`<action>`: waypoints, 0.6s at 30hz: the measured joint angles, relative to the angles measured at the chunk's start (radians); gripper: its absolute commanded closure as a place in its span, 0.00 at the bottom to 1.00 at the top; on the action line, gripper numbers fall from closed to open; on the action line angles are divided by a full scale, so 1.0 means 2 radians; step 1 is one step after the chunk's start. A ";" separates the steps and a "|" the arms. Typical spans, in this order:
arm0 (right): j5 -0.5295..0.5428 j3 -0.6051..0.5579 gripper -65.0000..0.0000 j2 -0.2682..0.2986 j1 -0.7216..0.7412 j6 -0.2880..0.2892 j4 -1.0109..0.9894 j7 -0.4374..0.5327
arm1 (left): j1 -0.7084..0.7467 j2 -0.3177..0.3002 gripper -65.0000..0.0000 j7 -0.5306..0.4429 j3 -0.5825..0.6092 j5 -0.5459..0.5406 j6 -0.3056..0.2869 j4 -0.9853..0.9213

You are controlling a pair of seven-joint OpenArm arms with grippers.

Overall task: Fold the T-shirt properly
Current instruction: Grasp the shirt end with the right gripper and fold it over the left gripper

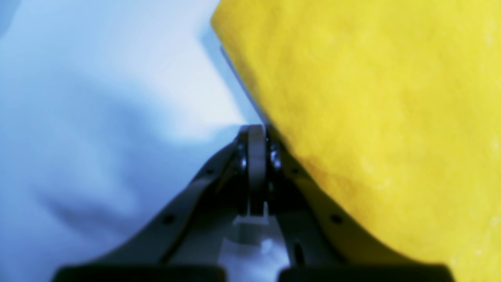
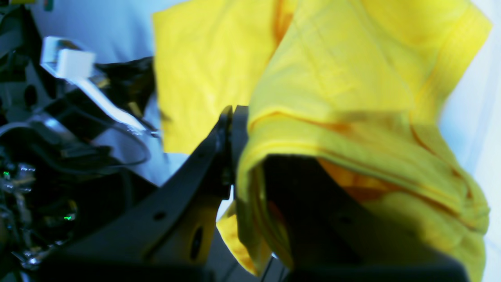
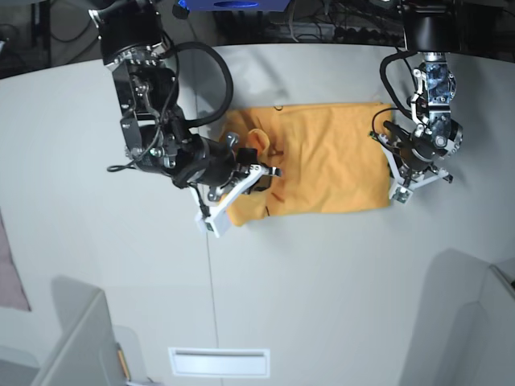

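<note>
White tabletop [image 3: 322,273] carries the T-shirt [image 3: 330,169]; the right gripper [image 2: 235,137] pinches its bunched sleeve edge for folding, while the left gripper [image 1: 256,141], fingers pressed together, rests beside its opposite edge.

Right pincer [image 2: 235,156] tips under T-shirt [image 2: 352,98]

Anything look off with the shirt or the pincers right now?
The T-shirt lies flat except at its neck end, bunched where the right pincer grips it. The left pincer sits shut beside the opposite edge, holding no fabric.
</note>
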 measured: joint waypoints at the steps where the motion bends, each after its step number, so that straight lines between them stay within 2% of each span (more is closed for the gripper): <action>1: -0.002 -0.014 1.00 -0.003 0.007 -0.010 0.000 0.000 | 0.000 -0.001 1.00 -0.001 0.000 0.000 0.000 0.000; 3: -0.005 -0.043 1.00 -0.013 0.019 -0.028 0.000 0.004 | 0.001 -0.001 1.00 -0.002 0.000 -0.002 0.000 0.000; 5: -0.001 -0.065 1.00 -0.029 0.026 -0.033 0.000 0.002 | 0.002 -0.002 1.00 -0.003 0.000 -0.002 0.000 0.000; 11: -0.009 -0.077 1.00 -0.063 0.044 -0.040 -0.045 0.008 | 0.012 -0.015 1.00 -0.013 0.002 -0.010 -0.002 0.001; 16: -0.006 -0.108 1.00 -0.071 0.065 -0.041 -0.044 0.006 | 0.013 -0.015 1.00 -0.013 0.002 -0.010 -0.002 0.002; 18: -0.005 -0.121 1.00 -0.074 0.068 -0.041 -0.045 0.021 | 0.013 -0.015 1.00 -0.013 0.002 -0.010 -0.002 0.002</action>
